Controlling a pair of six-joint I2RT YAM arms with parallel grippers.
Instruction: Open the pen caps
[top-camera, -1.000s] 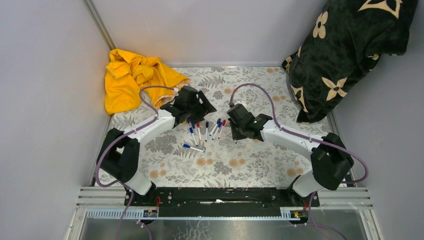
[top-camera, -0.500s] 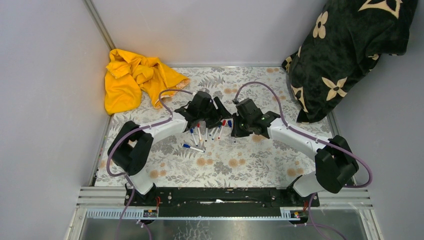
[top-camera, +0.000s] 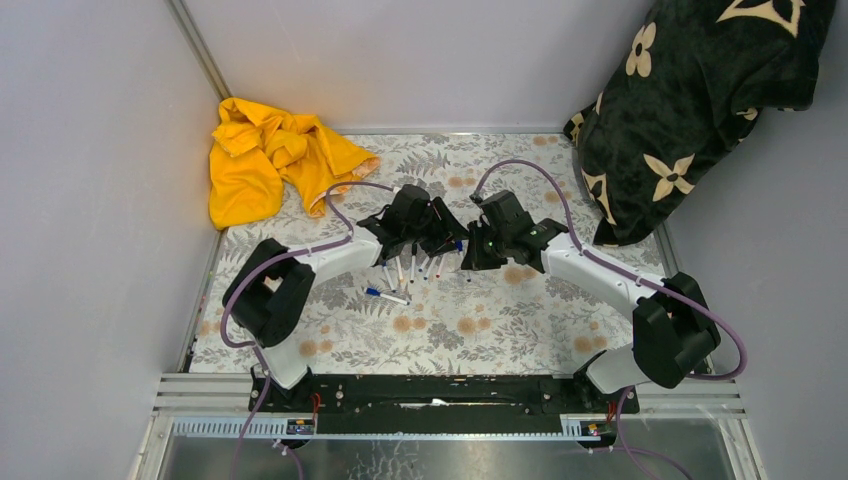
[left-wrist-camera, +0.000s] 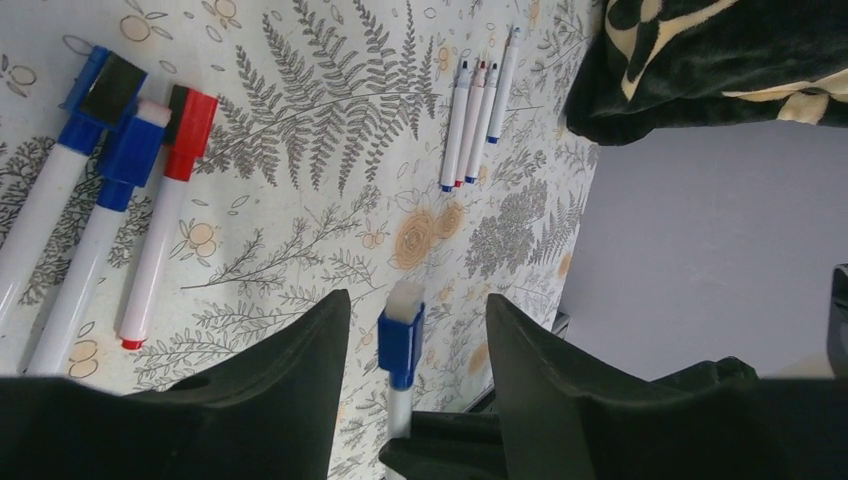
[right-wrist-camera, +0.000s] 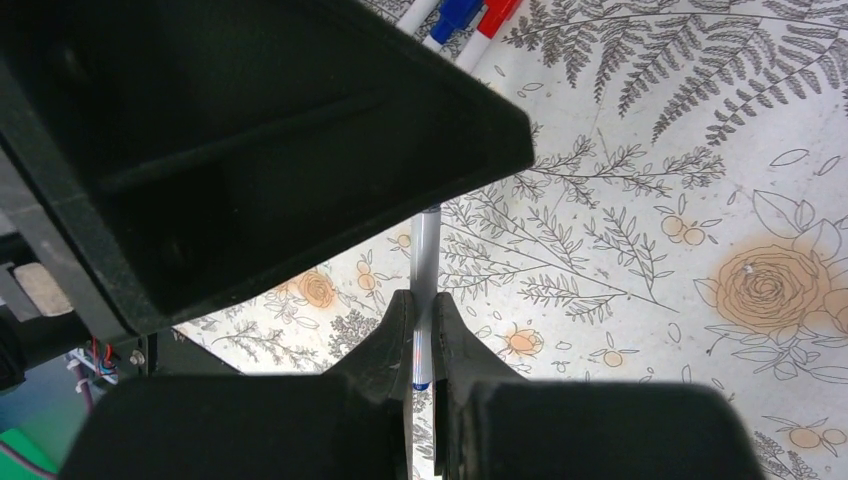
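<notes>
My right gripper (right-wrist-camera: 421, 300) is shut on the white barrel of a pen (right-wrist-camera: 427, 250) and holds it above the table. That pen's blue cap (left-wrist-camera: 402, 340), with a white end, stands between the open fingers of my left gripper (left-wrist-camera: 415, 300), apart from both. In the top view the left gripper (top-camera: 438, 238) and the right gripper (top-camera: 472, 250) meet over the table's middle. Two blue-capped pens (left-wrist-camera: 128, 152) and a red-capped pen (left-wrist-camera: 187, 122) lie on the cloth. Four slim pens (left-wrist-camera: 472, 110) lie further off. Several pens (top-camera: 400, 270) lie below the grippers.
A crumpled yellow cloth (top-camera: 265, 160) lies at the back left corner. A dark flowered blanket (top-camera: 700, 100) is piled at the back right. A single blue-capped pen (top-camera: 385, 295) lies nearer the arms. Grey walls close in the floral tablecloth (top-camera: 450, 330).
My left gripper has moved right, towards the right gripper, and now stands open around the cap of the held pen. My right gripper has turned slightly with the pen.
</notes>
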